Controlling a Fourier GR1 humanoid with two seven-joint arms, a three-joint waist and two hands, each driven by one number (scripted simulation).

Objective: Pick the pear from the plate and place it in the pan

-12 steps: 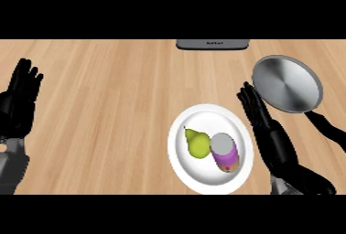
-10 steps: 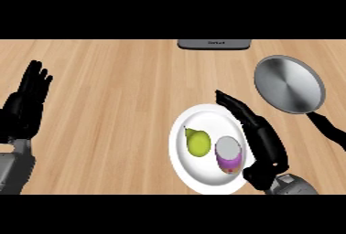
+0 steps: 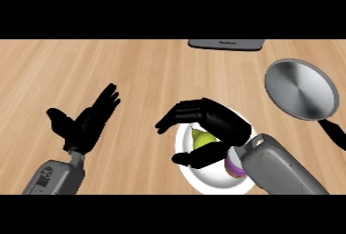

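A yellow-green pear [image 3: 202, 139] lies on a white plate [image 3: 202, 178] in the lower middle of the head view. My right hand [image 3: 215, 122] hovers over it, fingers curled above and thumb below, so the pear sits between them; contact is not clear. A purple object [image 3: 235, 167] on the same plate is mostly hidden by my right forearm. The grey pan [image 3: 301, 89] with a black handle [image 3: 334, 133] rests at the right. My left hand [image 3: 88, 121] is open at the lower left, fingers up.
A dark grey flat device [image 3: 227, 44] lies at the counter's far edge, top centre. Bare wooden counter [image 3: 101, 64] spreads across the left and middle.
My right hand has swung left from beside the plate to over the pear and its fingers have curled. My left hand has shifted right, inward from the edge.
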